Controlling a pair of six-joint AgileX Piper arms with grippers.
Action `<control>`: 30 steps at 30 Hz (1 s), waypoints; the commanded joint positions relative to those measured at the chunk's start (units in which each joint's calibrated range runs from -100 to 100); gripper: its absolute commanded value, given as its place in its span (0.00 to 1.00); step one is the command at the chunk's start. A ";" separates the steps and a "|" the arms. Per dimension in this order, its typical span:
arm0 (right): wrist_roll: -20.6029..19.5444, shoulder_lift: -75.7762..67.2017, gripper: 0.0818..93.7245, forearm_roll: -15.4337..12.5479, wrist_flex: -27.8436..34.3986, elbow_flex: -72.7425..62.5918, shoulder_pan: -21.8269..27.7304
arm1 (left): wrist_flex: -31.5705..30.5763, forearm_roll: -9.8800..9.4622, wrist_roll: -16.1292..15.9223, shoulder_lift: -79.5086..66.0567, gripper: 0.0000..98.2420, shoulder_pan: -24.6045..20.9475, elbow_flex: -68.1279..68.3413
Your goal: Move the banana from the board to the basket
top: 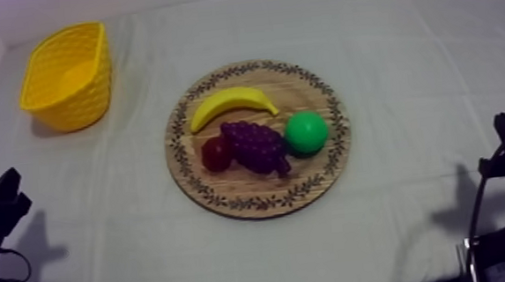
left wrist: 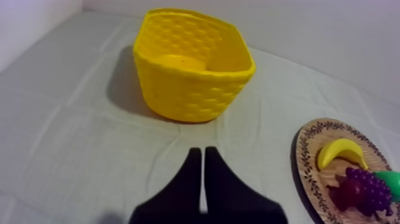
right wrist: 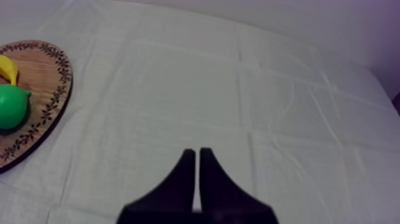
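1. Both arms sit low at their own sides of the grey-white cloth. The left gripper has its two black fingers pressed together in a narrow wedge, gripping nothing. The right gripper looks the same.
2. The curved yellow toy banana lies untouched on the far part of the round wooden board with the patterned rim.
3. Just beside the banana, on its near side, is the purple bunch of grapes. The small red fruit touches the grapes' left end, and a round green toy fruit sits at their right.
4. The yellow woven basket stands at the far left, well apart from the board, mouth up and apparently empty.
5. By my reading this is the opening step: the reach has not begun.
6. The left arm looks the natural choice, with basket and banana both ahead of it.
7. The next move calls for spreading the fingers, travelling over the board and squaring them across the banana's slim middle.
8. The grapes crowd it, so coming down from the far side should avoid nudging them.
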 commanded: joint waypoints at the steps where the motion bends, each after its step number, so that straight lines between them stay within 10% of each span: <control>1: 0.00 -0.02 0.00 -0.02 0.00 -0.03 0.02 | 0.03 -0.01 0.01 0.00 0.00 0.03 0.00; 30: 0.01 -0.02 0.00 -0.02 0.00 -0.03 0.02 | -5.46 -0.16 -5.75 5.69 0.00 0.83 -5.57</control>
